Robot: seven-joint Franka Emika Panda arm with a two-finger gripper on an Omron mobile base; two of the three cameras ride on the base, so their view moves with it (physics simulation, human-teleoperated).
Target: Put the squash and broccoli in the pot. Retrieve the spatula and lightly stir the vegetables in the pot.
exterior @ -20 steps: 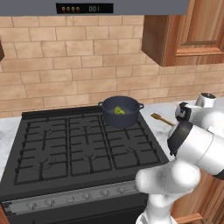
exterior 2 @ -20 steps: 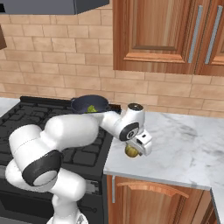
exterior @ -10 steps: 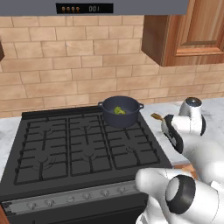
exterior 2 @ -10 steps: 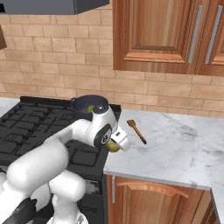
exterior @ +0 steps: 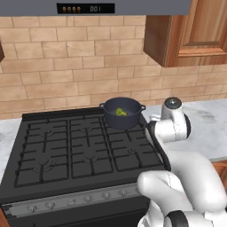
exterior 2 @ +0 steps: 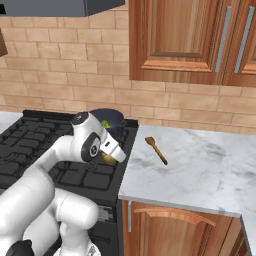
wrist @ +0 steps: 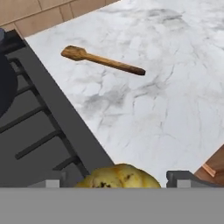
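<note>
Arm has swung left over the last second — the gripper (exterior 2: 111,156) was out over the marble counter (exterior 2: 200,170) and now hangs above the stove's (exterior: 80,146) right edge, just short of the pot (exterior: 123,112).

- Stove: right-hand grates sit directly under the gripper; the counter edge is just to its right.
- Pot: just beyond the gripper, up-left of it in the right base view. A green-yellow lump, the broccoli (exterior: 119,112), already lies inside.
- Spatula (wrist: 101,60): flat on the counter, well off to the gripper's right, untouched; the lighter blade end points toward the wall. In the hand view it is ahead of the fingertips (wrist: 183,179).
- Squash (wrist: 118,177): pale yellow lump pinched between the fingers, riding with the hand; brown speckles on its skin.

Gripper state: closed on the squash, fingers pressed to either side of it.

Meaning for the task: the squash carry looks roughly two-thirds done. My read — one more short move toward the pot, then release over its mouth. After that both vegetables are in and the spatula fetch is next. Risk: a release this side of the near rim drops the squash on the grate.
</note>
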